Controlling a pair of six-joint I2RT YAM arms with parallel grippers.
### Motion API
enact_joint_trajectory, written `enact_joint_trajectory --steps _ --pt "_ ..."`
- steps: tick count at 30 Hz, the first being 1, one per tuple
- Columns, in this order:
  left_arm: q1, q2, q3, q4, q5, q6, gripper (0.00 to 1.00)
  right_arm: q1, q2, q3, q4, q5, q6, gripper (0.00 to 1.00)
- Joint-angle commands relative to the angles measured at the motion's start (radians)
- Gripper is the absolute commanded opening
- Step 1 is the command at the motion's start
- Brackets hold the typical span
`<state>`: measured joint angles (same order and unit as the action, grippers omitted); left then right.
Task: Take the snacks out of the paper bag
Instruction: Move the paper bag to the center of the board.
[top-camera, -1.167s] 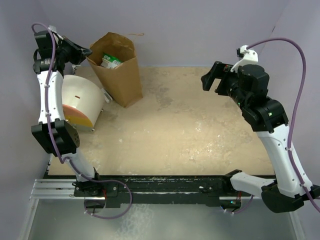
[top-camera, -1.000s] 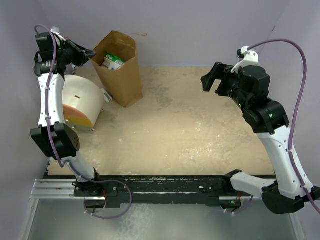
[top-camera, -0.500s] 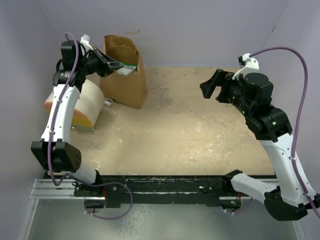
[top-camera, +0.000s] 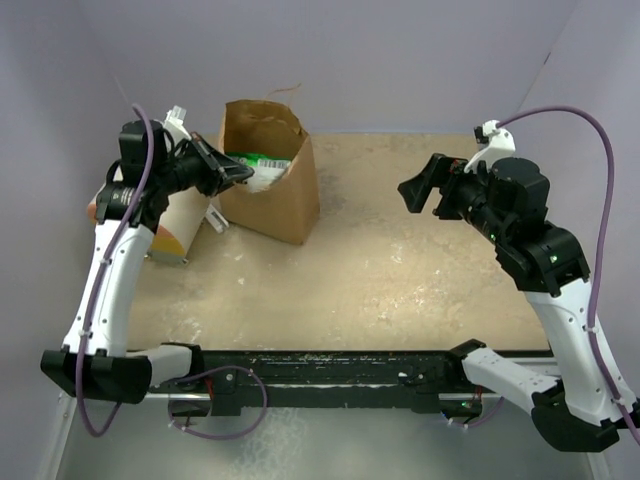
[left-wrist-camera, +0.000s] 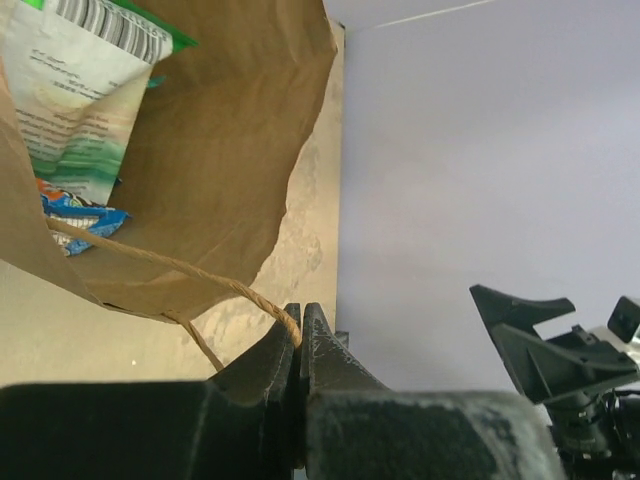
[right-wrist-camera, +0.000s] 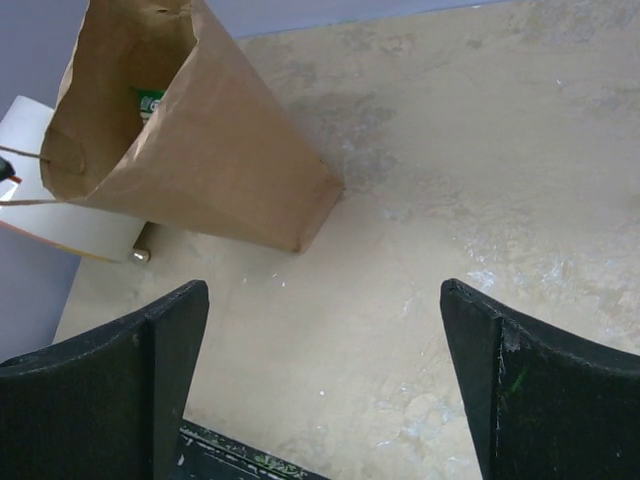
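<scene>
Well, my left pincer (left-wrist-camera: 301, 325) is pinched tight on the twisted handle (left-wrist-camera: 150, 262) of the paper bag (top-camera: 285, 205), standing far-left with snacks (left-wrist-camera: 70, 100) inside. My right pincer (right-wrist-camera: 322, 300) gapes wide, holding nothing.

paper bag (top-camera: 285, 195) brown | packet (left-wrist-camera: 70, 100) green-white, barcode | table (top-camera: 400, 280) beige

The left gripper (left-wrist-camera: 300, 325), jaws pressed together, pinches the thin twisted handle (left-wrist-camera: 150, 262) of the brown paper bag (left-wrist-camera: 230, 150). Inside the bag's open mouth sit a green-white snack packet (left-wrist-camera: 75, 110) and, beneath it, a small blue packet (left-wrist-camera: 80, 215).
</scene>
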<state>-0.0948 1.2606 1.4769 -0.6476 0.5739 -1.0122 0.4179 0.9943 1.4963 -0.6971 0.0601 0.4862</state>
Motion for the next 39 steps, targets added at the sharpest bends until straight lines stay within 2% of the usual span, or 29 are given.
enact_joint_trajectory --steps 1,9,14,18,23,28,34,39 --pt "-0.01 -0.119 -0.035 -0.028 0.051 -0.009 0.0 -0.002 -0.004 0.001 0.008 -0.056 -0.012 1.0" --pt "-0.01 -0.247 -0.089 -0.167 0.01 0.039 0.02 -0.002 0.03 0.013 0.057 -0.243 -0.02 1.0" --pt "-0.01 -0.32 -0.097 -0.265 -0.037 0.062 0.02 -0.003 0.066 -0.002 0.111 -0.319 0.051 1.0" --pt "-0.01 -0.358 -0.115 -0.293 -0.062 0.062 0.04 -0.003 0.132 -0.016 0.242 -0.404 0.14 1.0" --pt "-0.01 -0.399 -0.149 -0.306 -0.071 0.045 0.07 -0.002 0.313 0.019 0.435 -0.499 0.214 1.0" --pt "-0.01 -0.394 -0.167 -0.324 -0.064 0.068 0.11 0.009 0.53 0.139 0.59 -0.526 0.284 1.0" --pt "-0.01 -0.361 -0.168 -0.341 -0.051 0.126 0.11 0.021 0.786 0.344 0.666 -0.531 0.376 0.99" --pt "-0.01 -0.325 -0.141 -0.359 -0.052 0.179 0.12 0.027 0.949 0.497 0.74 -0.564 0.452 0.9"
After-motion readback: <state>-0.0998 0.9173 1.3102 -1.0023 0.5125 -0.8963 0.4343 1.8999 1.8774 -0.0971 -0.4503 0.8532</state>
